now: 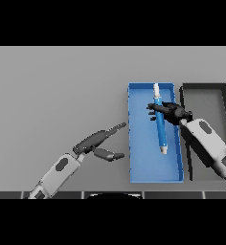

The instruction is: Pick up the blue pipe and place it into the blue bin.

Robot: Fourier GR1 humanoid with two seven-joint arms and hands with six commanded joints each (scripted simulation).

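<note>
The blue pipe (160,125), with white tips at both ends, lies lengthwise over the blue bin (139,162) at the table's right. My right hand (170,112) reaches in from the right and is over the bin, its fingers curled round the pipe's upper half. Whether the pipe rests on the bin's floor or hangs just above it I cannot tell. My left hand (96,143) hovers over the grey table just left of the bin, fingers straight and thumb spread, holding nothing.
A dark grey bin (223,103) stands right beside the blue one, partly covered by my right forearm (207,139). Bare grey table stretches to the left and behind.
</note>
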